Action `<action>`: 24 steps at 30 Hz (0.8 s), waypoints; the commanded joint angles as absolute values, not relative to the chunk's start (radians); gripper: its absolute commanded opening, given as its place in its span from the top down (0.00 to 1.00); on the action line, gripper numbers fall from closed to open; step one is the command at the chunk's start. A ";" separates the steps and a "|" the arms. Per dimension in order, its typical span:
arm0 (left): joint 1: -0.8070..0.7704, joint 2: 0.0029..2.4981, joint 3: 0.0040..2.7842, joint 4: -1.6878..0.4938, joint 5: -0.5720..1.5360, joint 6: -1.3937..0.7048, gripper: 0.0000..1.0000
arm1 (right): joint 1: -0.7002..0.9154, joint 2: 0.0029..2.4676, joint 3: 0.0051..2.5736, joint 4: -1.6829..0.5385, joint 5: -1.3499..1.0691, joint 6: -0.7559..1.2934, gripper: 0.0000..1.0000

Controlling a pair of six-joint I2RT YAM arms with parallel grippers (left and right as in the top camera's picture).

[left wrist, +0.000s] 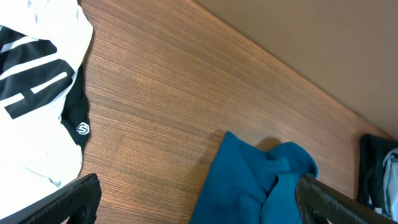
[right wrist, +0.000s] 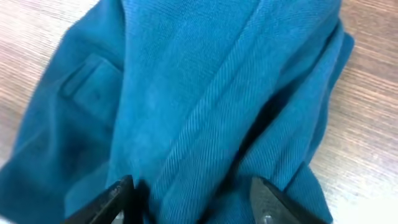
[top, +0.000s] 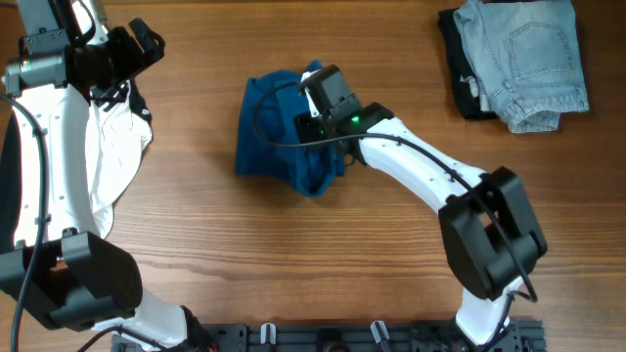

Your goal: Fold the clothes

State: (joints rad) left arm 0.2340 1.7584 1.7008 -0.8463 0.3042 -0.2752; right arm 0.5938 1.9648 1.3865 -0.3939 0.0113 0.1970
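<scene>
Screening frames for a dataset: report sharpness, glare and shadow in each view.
Overhead: evenly lit, sharp, faint shadows on the table. Left wrist: crisp wood grain, no glare. Right wrist: blue shirt slightly soft, right gripper fingertips blurred at the frame's bottom.

Markings on two garments
The white top [left wrist: 43,146] bears big black letters, one reading "A", the others cut off; the black garment [left wrist: 73,115] carries a small white hexagonal emblem [left wrist: 82,129]
</scene>
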 commanded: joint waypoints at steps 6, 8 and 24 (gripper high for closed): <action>0.236 1.768 1.702 -0.847 0.290 -0.266 0.00 | 0.570 1.983 1.394 -0.366 0.243 0.252 0.96; 0.236 1.768 1.702 -0.847 0.290 -0.266 0.00 | 0.535 1.985 1.394 -0.397 0.207 0.265 0.96; 0.236 1.768 1.702 -0.846 0.275 -0.265 0.00 | 0.490 1.936 1.536 -0.492 -0.061 0.183 0.20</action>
